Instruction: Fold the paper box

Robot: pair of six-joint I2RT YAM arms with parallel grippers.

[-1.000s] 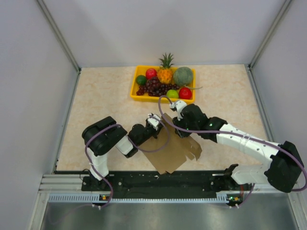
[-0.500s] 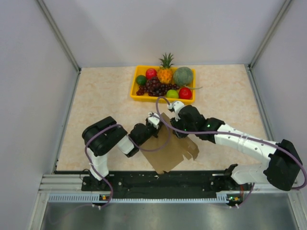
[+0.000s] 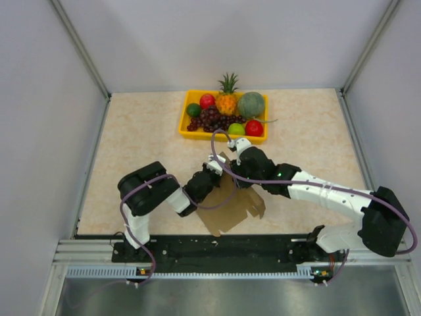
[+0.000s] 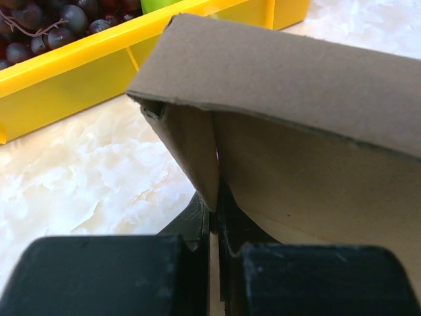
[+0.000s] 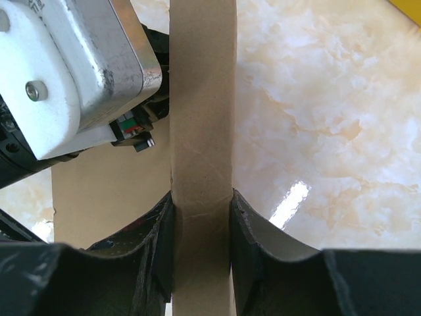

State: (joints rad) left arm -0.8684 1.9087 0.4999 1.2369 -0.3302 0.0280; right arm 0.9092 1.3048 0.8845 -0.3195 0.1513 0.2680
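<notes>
The left gripper (image 4: 213,220) pinches a flap of the paper box (image 4: 296,85) that rises to 12 o'clock. The right gripper (image 5: 200,217) clamps a strip of it. Only the top view shows its notched sheet spreading toward 5 o'clock.

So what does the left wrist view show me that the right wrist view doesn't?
Only the left wrist: the dark grapes in the yellow plastic fruit tray, and the left gripper pinching a folded corner flap. Only the right wrist: the right gripper clamped on a narrow strip, with the left arm's white wrist housing beside it. Both: the brown cardboard paper box and the marbled tabletop.
</notes>
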